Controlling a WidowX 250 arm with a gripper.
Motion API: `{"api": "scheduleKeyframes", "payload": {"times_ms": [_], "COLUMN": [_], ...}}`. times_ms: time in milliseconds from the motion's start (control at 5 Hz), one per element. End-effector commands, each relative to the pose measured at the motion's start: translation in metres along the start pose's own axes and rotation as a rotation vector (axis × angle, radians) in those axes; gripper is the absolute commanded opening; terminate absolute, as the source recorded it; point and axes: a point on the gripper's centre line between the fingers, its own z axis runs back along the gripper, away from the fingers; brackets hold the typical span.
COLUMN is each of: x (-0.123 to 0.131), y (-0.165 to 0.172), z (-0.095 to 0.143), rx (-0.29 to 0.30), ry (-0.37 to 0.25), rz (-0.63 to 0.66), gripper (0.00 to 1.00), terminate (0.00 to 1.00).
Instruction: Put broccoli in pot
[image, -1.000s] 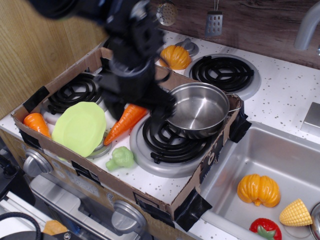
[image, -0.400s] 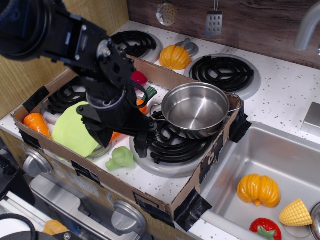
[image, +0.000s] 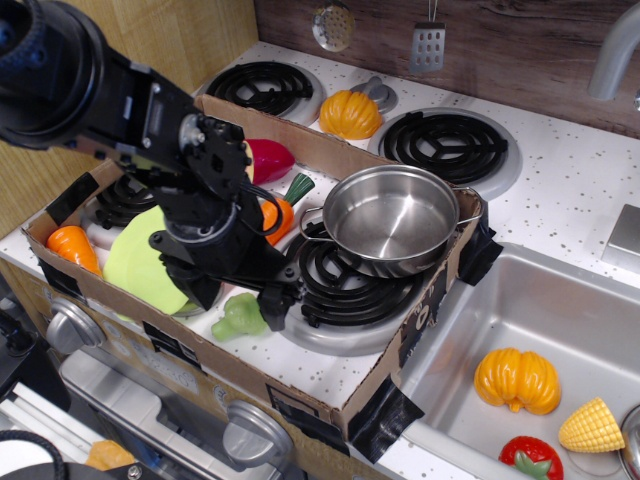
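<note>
The pale-green broccoli (image: 239, 316) lies on the white stovetop inside the cardboard tray, near its front wall. My black gripper (image: 236, 300) hangs right over it, fingers spread apart, one finger (image: 274, 306) to its right and one (image: 200, 291) to its left. The fingers do not close on it. The shiny steel pot (image: 392, 216) stands empty on the front-right burner, to the upper right of the gripper.
A lime-green plate (image: 143, 265) lies left of the gripper, partly under the arm. An orange carrot (image: 275, 215) and a red vegetable (image: 265, 159) lie behind the arm. A small carrot (image: 74, 248) sits in the tray's left corner. The cardboard tray wall (image: 300, 395) runs along the front. The sink (image: 560, 330) holds toy vegetables.
The arm has swung from over the pot's left side down and forward-left. The gripper now sits lower, right over the broccoli. The broccoli and pot have not moved.
</note>
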Motion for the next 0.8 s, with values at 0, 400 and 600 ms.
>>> {"api": "scheduleKeyframes", "payload": {"times_ms": [0,400,600], "x": [0.01,0.009,0.016], "y": [-0.005,-0.012,-0.024], "z": [-0.015,-0.013,0.023], "rx": [-0.045,-0.046,-0.012], "ry": [-0.011,-0.011,0.042], "rz": [0.001,0.006,0.035], "gripper": [1.0,0.0,0.0], "terminate": [0.0,0.0,0.0]}}
